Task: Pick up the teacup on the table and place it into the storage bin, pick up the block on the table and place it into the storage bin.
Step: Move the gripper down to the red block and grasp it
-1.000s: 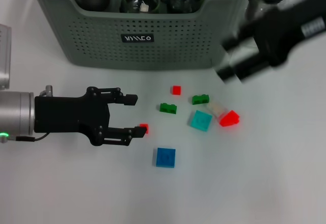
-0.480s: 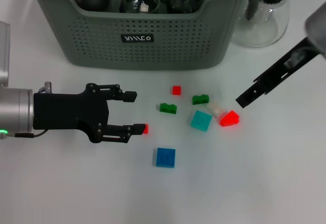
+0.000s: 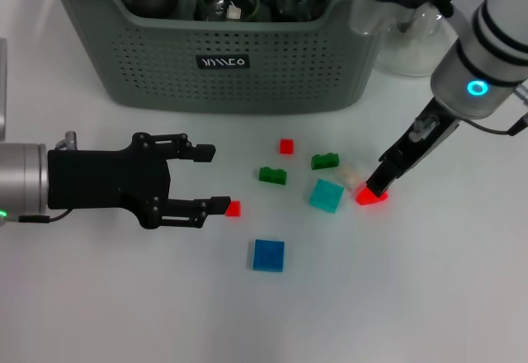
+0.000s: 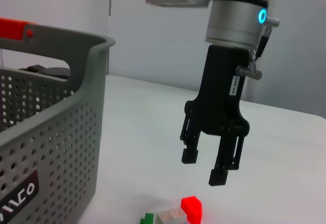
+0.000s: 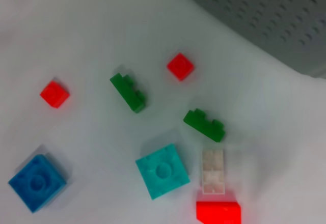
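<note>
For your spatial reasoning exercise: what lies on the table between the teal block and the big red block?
A whitish translucent block lies between the teal block and the big red block, touching the red one; the right wrist view shows this best.

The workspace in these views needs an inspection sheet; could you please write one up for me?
Surface: white table, bare around the blocks.
Job's things: storage bin at the far edge, holding dark and glass teaware. Loose blocks: blue, teal, two green, two small red, clear, large red.
Clutter: glass pitcher beside the bin.
Grippers: left gripper open, over the table, lower fingertip clear of the small red blocks. Right gripper open, above the large red block.
Cables: black ones at both wrists.
Surroundings: pale wall behind the table.
</note>
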Motion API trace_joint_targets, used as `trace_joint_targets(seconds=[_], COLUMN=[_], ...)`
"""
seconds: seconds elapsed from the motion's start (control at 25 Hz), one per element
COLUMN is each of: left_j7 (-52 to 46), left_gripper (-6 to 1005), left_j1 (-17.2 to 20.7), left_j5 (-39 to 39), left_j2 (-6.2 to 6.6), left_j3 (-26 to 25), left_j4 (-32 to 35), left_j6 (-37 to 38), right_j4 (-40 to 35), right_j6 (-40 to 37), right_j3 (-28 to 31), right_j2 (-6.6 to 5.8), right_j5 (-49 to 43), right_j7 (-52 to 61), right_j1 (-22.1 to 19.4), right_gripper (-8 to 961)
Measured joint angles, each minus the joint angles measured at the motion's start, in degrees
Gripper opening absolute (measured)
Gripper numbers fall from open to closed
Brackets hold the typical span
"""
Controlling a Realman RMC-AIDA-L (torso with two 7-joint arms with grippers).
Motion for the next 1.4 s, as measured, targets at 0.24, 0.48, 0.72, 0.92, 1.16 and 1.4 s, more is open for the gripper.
trace_joint_targets(seconds=[0.24, 0.48, 0.72, 0.92, 1.16, 1.4], left_j7=[0.0, 0.0, 0.1, 0.2, 0.2, 0.2], left_gripper=[765, 765, 766, 766, 766, 766], left_j1=[0.1, 0.1, 0.1, 0.1, 0.2, 0.2], left_j5=[0.0, 0.0, 0.0, 0.0, 0.0, 0.0], left_j2=[0.00, 0.00, 0.00, 0.00, 0.00, 0.00], left_j3=[0.0, 0.0, 0.0, 0.0, 0.0, 0.0], left_j4=[-0.1, -0.2, -0.3, -0.4, -0.4, -0.3], left_j6=[-0.1, -0.1, -0.1, -0.1, -0.1, -0.2], right_j4=[1.7, 3.7, 6.3, 8.4, 10.2, 12.0], right_j6=[1.8, 3.8, 7.2, 9.3, 10.3, 11.0], right_j3=[-1.5, -2.4, -5.6, -6.2, -7.1, -8.1], right_j2=[0.07, 0.12, 0.19, 0.19, 0.19, 0.18], right_j5=[0.9, 2.2, 2.2, 2.3, 3.6, 3.8], right_j7=[1.9, 2.6, 3.4, 3.9, 4.0, 4.0], right_j1=[0.4, 0.6, 1.2, 1.7, 2.4, 3.3], right_gripper=[739, 738, 738, 739, 739, 736])
